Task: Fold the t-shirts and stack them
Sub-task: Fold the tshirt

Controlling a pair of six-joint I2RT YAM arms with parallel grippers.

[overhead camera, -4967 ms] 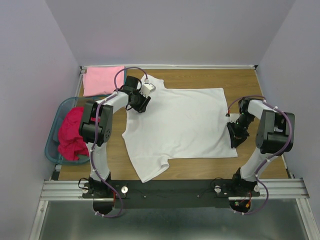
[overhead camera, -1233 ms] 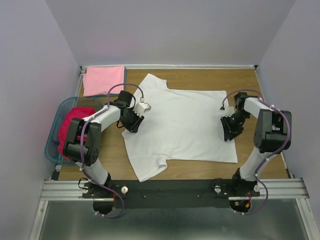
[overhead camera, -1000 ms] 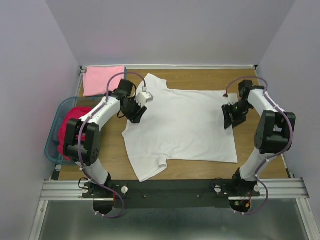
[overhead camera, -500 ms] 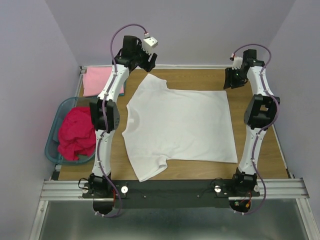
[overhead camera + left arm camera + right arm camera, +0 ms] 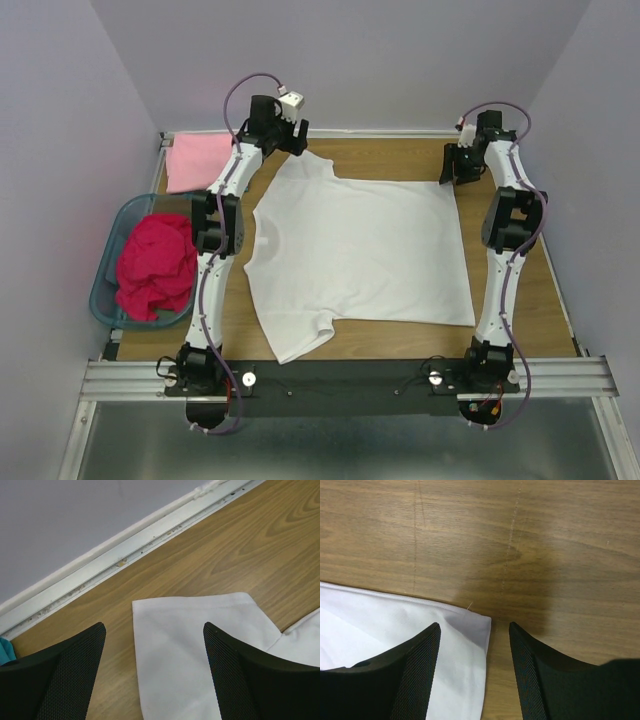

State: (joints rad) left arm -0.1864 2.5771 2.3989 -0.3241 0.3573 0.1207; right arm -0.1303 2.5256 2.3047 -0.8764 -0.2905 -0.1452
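A white t-shirt [image 5: 360, 250] lies spread flat on the wooden table [image 5: 520, 290], collar to the left. My left gripper [image 5: 288, 140] hovers open over its far sleeve [image 5: 200, 630], and the sleeve's end lies between the fingers [image 5: 70, 675] of that gripper [image 5: 154, 627], ungripped. At the shirt's far right hem corner [image 5: 470, 625] my right gripper [image 5: 453, 166] also stands open; in the right wrist view that gripper [image 5: 474, 626] straddles the corner, holding nothing. A folded light pink t-shirt [image 5: 205, 160] lies at the back left. A magenta-red t-shirt [image 5: 155, 265] is bunched in the basket.
A teal plastic basket [image 5: 104, 290] stands at the table's left edge. A white rail [image 5: 150, 530] along the back wall runs just beyond the left gripper. Bare wood [image 5: 545, 555] lies past the shirt's right corner. Both arms are stretched far back.
Both arms have swung from the shirt's sides up and back to its far edge. The left jaws have opened wider, the right ones too.
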